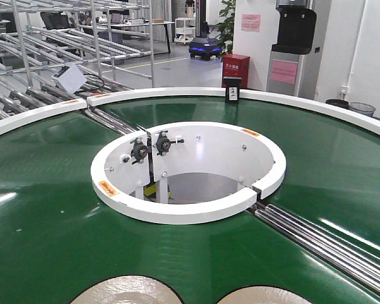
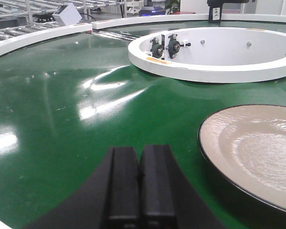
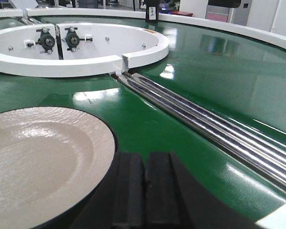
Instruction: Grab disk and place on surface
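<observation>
Disk count: two, beige with dark rims, flat on the green conveyor belt (image 1: 44,209). In the front view the left disk (image 1: 123,291) and right disk (image 1: 263,296) sit at the bottom edge with a strip of belt between them. Both are cut off by the frame.

Left wrist view: a disk (image 2: 257,152) lies right of the left gripper (image 2: 139,157), a little ahead and apart from it. Its right part runs out of frame.

Right wrist view: a disk (image 3: 43,162) lies left of the right gripper (image 3: 144,160). Its rim passes close by the black mount; contact cannot be told. Steel rollers (image 3: 219,133) run along the gripper's right.

Which of the two disks each wrist camera shows is not certain.

Jaws, both grippers: pressed together, nothing between them.

Only the black fingers and a curved mount show in the wrist views, and neither arm appears in the front view.

Pose: both grippers sit low over the belt, nearly level, pointing toward the white inner ring (image 1: 190,212).
</observation>
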Available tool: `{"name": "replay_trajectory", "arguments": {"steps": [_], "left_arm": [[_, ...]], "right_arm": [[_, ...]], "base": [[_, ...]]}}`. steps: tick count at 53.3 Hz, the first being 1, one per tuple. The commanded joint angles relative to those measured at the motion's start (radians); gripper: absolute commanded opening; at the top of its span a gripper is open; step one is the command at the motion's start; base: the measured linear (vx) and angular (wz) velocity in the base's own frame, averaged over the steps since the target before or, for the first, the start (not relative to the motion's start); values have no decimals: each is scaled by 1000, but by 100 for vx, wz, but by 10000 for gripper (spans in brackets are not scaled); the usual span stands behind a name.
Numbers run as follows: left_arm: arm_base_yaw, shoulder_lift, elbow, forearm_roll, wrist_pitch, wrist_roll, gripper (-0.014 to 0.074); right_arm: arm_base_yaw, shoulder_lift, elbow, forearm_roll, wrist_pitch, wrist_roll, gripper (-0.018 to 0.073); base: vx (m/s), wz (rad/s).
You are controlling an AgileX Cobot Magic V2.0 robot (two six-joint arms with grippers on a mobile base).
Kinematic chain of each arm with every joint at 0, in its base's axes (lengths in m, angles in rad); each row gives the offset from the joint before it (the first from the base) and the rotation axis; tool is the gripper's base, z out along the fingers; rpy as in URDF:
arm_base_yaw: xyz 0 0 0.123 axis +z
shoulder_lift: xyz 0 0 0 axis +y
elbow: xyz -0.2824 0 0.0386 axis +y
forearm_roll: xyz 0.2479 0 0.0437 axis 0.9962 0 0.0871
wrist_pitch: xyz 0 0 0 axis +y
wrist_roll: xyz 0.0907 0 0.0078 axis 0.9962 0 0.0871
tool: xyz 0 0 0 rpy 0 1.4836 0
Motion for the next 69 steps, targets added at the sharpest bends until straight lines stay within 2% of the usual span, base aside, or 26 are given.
{"name": "replay_trajectory", "arguments": {"steps": [1,13,24,28,31,33,39,46,52,58,69], "left_arm": [[-1,-13,-21,7,-80,8,-8],[-1,-13,-28,7,-127,8,-8],[-1,-13,-28,5,-310,-57,-8],[-1,-13,-31,5,-442,-64,-8],[-1,-13,-53,5,-488,-87,-8],[-1,-12,-84,5,-465,-98,-8],[-1,35,-253,6,-269,-98,-8],[-1,184,-461,6,-137,-97,-6],[-1,346,-569,6,-128,-97,-4],[-1,492,-585,6,-160,-101,-1],[-1,704,-585,6,-158,-101,12]], "right_arm": [[-4,-9,3,3,-121,1,-5],[-4,-9,2,-2,-248,-7,-5],[-4,-9,-4,2,-390,-5,-5],[-4,-9,-29,14,-371,-5,-5],[-4,-7,-79,42,-311,-1,-5],[-4,2,-124,49,-264,-1,-5],[-4,89,-263,42,-119,-6,-5],[-4,247,-391,-8,-108,-6,-5],[-4,454,-442,-27,-160,-6,-5],[-4,608,-445,-16,-256,1,-3],[-4,805,-445,92,-343,2,26]], "base": [[0,0],[0,0],[0,0],[0,0],[0,0],[0,0],[0,0],[0,0],[0,0],[0,0],[0,0]]}}
